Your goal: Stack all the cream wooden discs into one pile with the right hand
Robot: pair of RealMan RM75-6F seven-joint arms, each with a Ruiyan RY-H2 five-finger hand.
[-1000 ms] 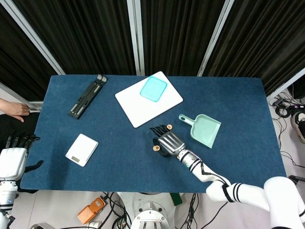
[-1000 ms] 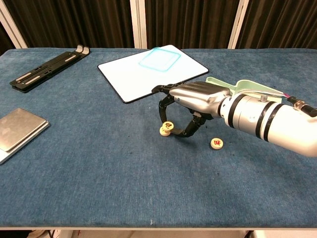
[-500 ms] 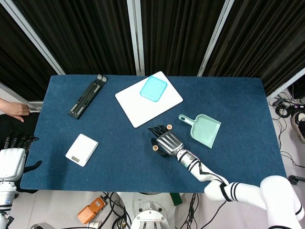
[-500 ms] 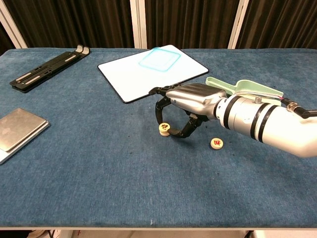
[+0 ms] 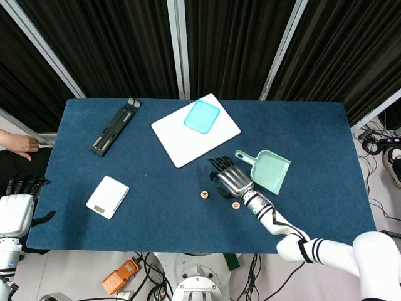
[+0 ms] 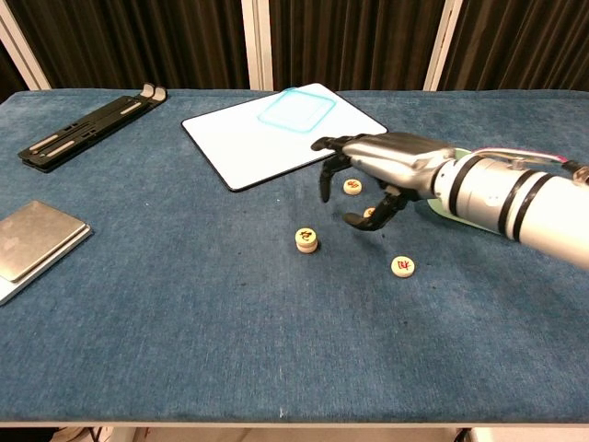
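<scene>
While empty, right hand (image 6: 382, 175) spread above a cream disc (image 6: 352, 187).

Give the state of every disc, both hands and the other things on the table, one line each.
Disc pile: two discs stacked, flat on the cloth, free of the hand.
Far disc: lying single, under the hand's fingers.
Middle disc: single, partly hidden by the thumb.
Near disc: lying single, apart.
Right hand: fingers apart, holding nothing.
Left hand: off the table, empty.
Teal lid: flat on the white board.
Dustpan: flat, empty.
</scene>
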